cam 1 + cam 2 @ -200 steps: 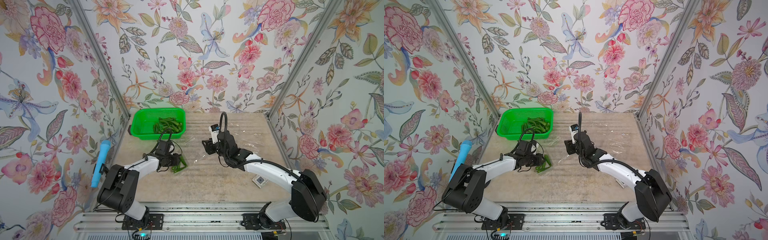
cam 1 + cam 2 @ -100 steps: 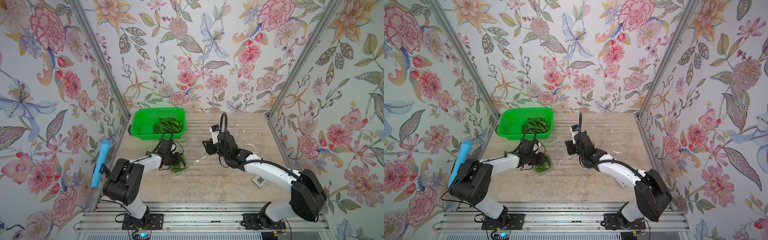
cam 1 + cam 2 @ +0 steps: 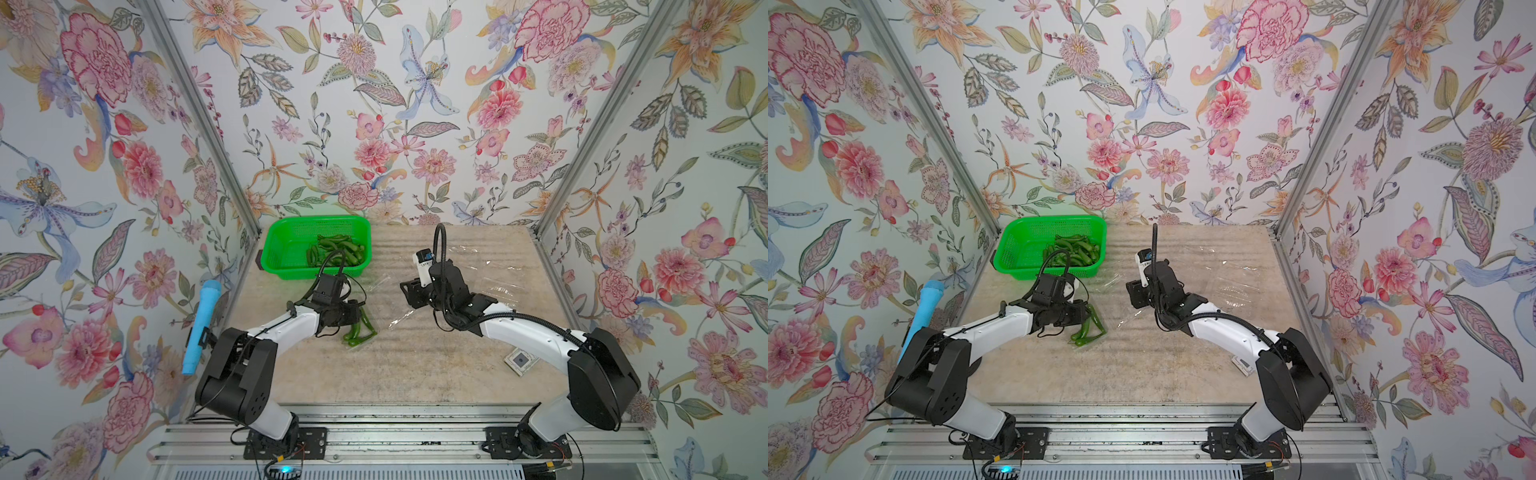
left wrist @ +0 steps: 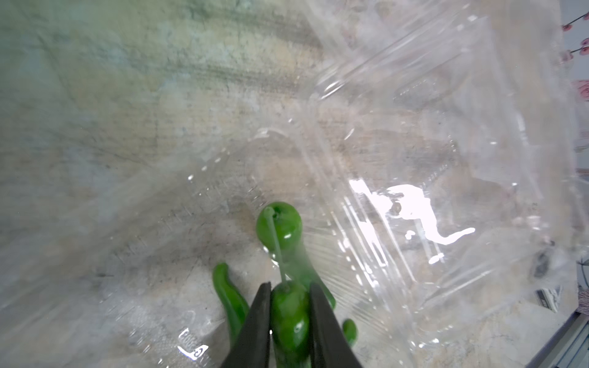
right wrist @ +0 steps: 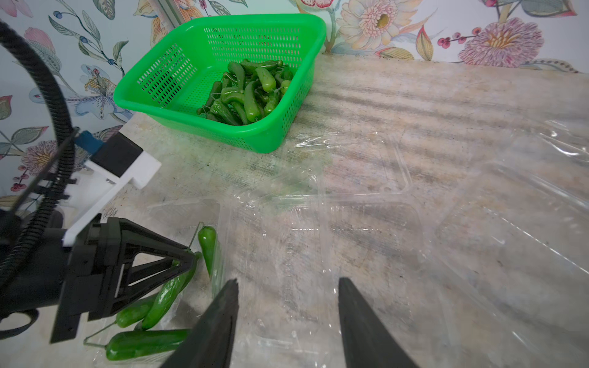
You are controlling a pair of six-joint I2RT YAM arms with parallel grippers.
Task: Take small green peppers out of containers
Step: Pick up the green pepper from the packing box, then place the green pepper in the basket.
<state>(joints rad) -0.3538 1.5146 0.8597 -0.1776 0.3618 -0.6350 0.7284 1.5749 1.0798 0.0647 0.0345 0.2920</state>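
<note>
The left tool (image 4: 290, 285) is clamped on a small green pepper (image 4: 290, 321). Its two dark fingers (image 4: 255, 318) press on either side of the stem end, at the bottom middle of the left wrist frame. Under it lies crinkled clear plastic (image 4: 398, 191), with two more peppers showing beside the fingers.

In both top views this tool sits left of centre. It is at the edge of the loose peppers (image 3: 360, 332), a small cluster lying on a thin clear pack on the desk (image 3: 415, 365). At the upper left of the desk stands a bright green basket (image 3: 282, 237). It holds a pile of peppers (image 3: 336, 253) gathered toward its right side.

The right tool (image 5: 288, 282) has its fingers spread apart with nothing between them. It hangs over the clear containers (image 5: 366, 223), which look empty and show only as glints and faint edges. It does not touch them. In a top view the right tool (image 3: 1138, 293) is near the middle of the frame, and the transparent packs spread to its right.
</note>
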